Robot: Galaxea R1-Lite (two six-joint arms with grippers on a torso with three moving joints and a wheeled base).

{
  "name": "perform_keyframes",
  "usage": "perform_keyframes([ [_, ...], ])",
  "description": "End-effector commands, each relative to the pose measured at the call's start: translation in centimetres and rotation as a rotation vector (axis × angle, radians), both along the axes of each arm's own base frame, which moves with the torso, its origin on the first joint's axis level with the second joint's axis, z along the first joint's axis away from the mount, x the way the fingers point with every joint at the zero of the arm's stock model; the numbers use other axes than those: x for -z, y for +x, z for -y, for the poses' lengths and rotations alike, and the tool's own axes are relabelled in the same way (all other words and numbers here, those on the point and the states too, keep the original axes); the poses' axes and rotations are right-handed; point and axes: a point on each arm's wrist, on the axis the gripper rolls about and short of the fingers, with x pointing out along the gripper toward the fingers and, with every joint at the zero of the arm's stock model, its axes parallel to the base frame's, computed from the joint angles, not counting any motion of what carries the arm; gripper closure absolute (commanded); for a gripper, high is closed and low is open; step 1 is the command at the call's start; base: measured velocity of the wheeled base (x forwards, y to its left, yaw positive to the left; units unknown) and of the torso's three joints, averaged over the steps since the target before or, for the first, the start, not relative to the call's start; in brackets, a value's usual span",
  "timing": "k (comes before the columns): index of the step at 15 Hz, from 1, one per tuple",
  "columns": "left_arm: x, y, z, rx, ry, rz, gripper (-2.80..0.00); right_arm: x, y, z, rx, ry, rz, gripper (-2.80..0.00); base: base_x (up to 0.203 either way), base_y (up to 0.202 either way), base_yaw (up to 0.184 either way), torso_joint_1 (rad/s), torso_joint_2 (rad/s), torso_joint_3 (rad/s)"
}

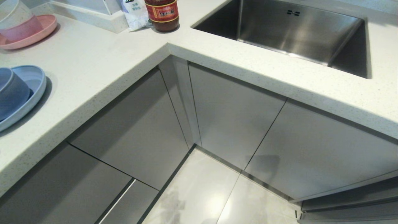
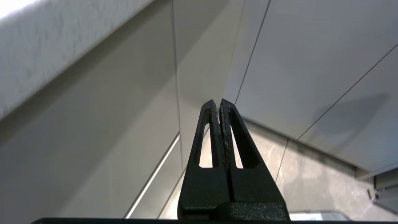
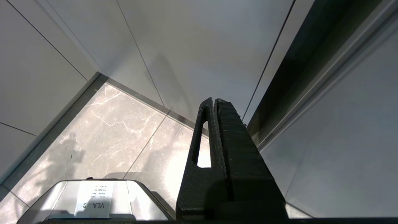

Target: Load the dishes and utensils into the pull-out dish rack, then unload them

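1. Grippers first: we see the left gripper point(image 2: 220, 102) low in front of the cabinet fronts point(image 1: 140, 130), fingers pressed together, nothing between them, tip aimed at the inner corner where the two cabinet runs meet.
2. Right gripper point(image 3: 214, 101) is likewise pressed together and empty, hanging over the marble floor point(image 3: 102, 137) beside a cabinet front w/ a dark gap along its edge.
3. Neither arm shows in the head view.
4. Floor point(image 1: 202, 193) is a bare wedge between the two cabinet runs, narrowing toward the corner.
5. At bottom right of the head view, one panel point(image 1: 348, 199) stands slightly out from the run; we can't tell if that's the pull-out dish rack, and no wire rack shows.
6. Countertop point(image 1: 102, 71) is L-shaped; its edge overhangs the fronts.
7. On the left near that edge: 1 light-blue plate point(image 1: 34, 90) w/ 1 light-blue bowl point(image 1: 12, 93) resting in it.
8. Farther back: 1 pink plate point(image 1: 37, 34), 1 sauce jar point(image 1: 162, 14), 1 white packet point(image 1: 135, 14).
9. Sink point(image 1: 295, 31) sits far right, steel.
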Motion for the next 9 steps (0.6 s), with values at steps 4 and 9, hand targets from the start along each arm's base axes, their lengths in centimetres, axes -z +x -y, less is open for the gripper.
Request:
perform_keyframes([
  [4,0.70,0.23,-0.01,-0.005,0.001,-0.033,0.00,0.05,-0.01,0.00,-0.001,0.000,0.002,0.00,0.000,0.000,0.000,0.000,0.00,0.000],
  [9,0.82,0.26,-0.02,-0.007,-0.017,-0.042,0.00,0.05,-0.01,0.00,0.000,0.000,0.001,0.00,0.000,0.000,0.000,0.000,0.00,0.000],
])
